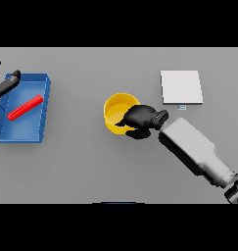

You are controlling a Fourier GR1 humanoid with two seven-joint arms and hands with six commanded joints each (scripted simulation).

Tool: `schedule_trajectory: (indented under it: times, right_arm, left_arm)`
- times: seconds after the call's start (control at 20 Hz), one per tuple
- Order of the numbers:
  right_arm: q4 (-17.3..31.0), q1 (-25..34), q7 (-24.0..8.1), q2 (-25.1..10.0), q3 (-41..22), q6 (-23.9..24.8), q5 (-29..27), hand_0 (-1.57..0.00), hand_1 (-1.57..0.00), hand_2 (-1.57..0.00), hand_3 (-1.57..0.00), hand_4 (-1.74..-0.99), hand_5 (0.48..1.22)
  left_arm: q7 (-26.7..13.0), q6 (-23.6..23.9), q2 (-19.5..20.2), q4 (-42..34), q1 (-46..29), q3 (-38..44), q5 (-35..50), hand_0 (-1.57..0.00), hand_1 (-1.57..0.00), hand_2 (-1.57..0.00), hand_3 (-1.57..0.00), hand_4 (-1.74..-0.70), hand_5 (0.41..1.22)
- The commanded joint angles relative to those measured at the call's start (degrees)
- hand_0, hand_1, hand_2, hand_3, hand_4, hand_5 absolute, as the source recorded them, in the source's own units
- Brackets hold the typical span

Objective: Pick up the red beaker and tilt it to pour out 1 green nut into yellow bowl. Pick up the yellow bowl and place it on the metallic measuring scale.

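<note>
Now the right hand (pixel 140 120) is curling its fingers round the yellow bowl's (pixel 114 113) rim, left of the scale (pixel 181 87), while the left hand (pixel 6 84), fingers straight, is hovering far left.

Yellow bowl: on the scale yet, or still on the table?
Still on the table. The yellow bowl sits left of the metallic scale, apart from it, with the right hand curled over its rim.
</note>
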State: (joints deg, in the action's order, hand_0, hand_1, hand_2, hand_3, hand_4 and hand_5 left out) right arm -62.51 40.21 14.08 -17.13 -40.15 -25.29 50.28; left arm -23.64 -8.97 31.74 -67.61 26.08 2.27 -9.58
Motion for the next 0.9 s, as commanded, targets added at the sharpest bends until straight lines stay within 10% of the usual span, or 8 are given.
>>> schedule_trajectory:
  times: [0.0,0.3,0.85]
  right_arm:
    - [0.16,0.45,-0.56,0.28,-0.31,-0.38,0.2,-1.11,-1.09,-1.07,-0.88,-1.578,1.113]
    - [-1.93,-0.07,-2.1,-1.13,-0.04,-2.81,-1.16,-1.45,-1.45,-1.33,-1.17,-1.698,1.193]
    - [-10.91,1.54,-7.23,-7.04,4.49,-8.79,-4.73,-1.56,-1.56,-1.43,-1.22,-1.737,1.219]
  left_arm:
    - [0.07,0.06,-0.13,-0.43,-0.3,-0.21,-0.09,0.0,0.0,0.0,0.0,-0.79,0.707]
    - [0.11,0.42,-0.24,-0.6,-0.11,-0.43,-0.44,0.0,0.0,0.0,0.0,-0.78,0.712]
    - [-0.32,0.03,-0.18,-0.81,0.39,-0.03,0.34,0.0,0.0,0.0,0.0,-0.78,0.702]
